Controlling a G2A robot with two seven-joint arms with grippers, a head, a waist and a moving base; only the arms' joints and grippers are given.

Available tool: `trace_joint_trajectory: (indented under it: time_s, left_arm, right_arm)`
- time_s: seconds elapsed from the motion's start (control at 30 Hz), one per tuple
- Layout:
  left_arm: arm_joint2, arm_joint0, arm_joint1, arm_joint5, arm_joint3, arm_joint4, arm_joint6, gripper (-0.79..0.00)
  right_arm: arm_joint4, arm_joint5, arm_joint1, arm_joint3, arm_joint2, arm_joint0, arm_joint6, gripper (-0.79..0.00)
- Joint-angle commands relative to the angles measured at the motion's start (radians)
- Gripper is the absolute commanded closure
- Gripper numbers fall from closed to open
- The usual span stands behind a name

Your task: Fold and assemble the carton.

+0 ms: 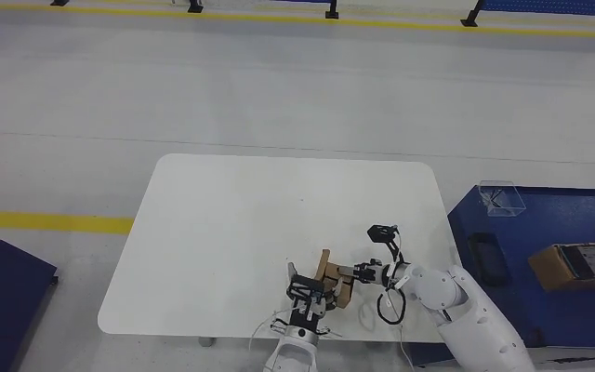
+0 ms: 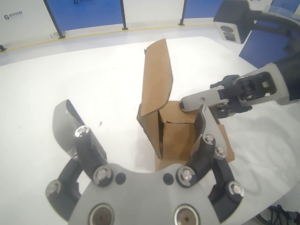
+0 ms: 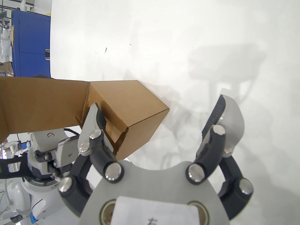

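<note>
Two pincers flank a brown cardboard carton (image 2: 156,83), which stands half-folded on the white rounded desk (image 1: 232,232) with one long flap upright. The left pincer (image 2: 135,106) is spread wide and grips nothing; it sits just beside the carton, with one finger (image 2: 207,129) in front of the carton's open side. The right pincer (image 3: 159,102), also spread apart, is at the carton's other side, with one fingertip (image 2: 193,99) touching a folded inner flap.
</note>
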Motion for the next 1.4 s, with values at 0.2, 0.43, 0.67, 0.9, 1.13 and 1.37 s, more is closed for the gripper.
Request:
trace_joint_trajectory:
  time_s: [0.2, 0.43, 0.67, 0.9, 1.13, 1.37]
  left_arm:
    - [0.012, 0.000, 0.007, -0.090, -0.023, 0.050, -0.004, -0.785]
    - [0.017, 0.013, 0.023, -0.216, -0.064, 0.102, 0.000, -0.785]
    - [0.033, 0.017, 0.037, -0.305, -0.077, 0.189, -0.036, -0.785]
    - [0.050, 0.015, 0.046, -0.325, -0.067, 0.275, -0.065, -0.785]
    - [0.058, 0.015, 0.047, -0.294, -0.060, 0.303, -0.071, -0.785]
    - [0.048, 0.024, 0.051, -0.274, -0.069, 0.292, -0.062, -0.785]
  right_arm:
    - [-0.006, 0.000, 0.000, -0.007, 0.005, -0.003, 0.003, -0.785]
    - [-0.015, -0.002, 0.001, -0.016, 0.014, -0.012, 0.005, -0.785]
    - [-0.023, -0.005, 0.001, -0.017, 0.016, -0.016, 0.008, -0.785]
    - [-0.015, -0.009, 0.000, -0.015, 0.020, -0.019, 0.022, -0.785]
    - [0.015, -0.023, 0.000, -0.019, 0.036, -0.025, 0.016, -0.785]
    - [0.074, -0.143, 0.017, -0.063, 0.131, -0.075, 0.017, -0.785]
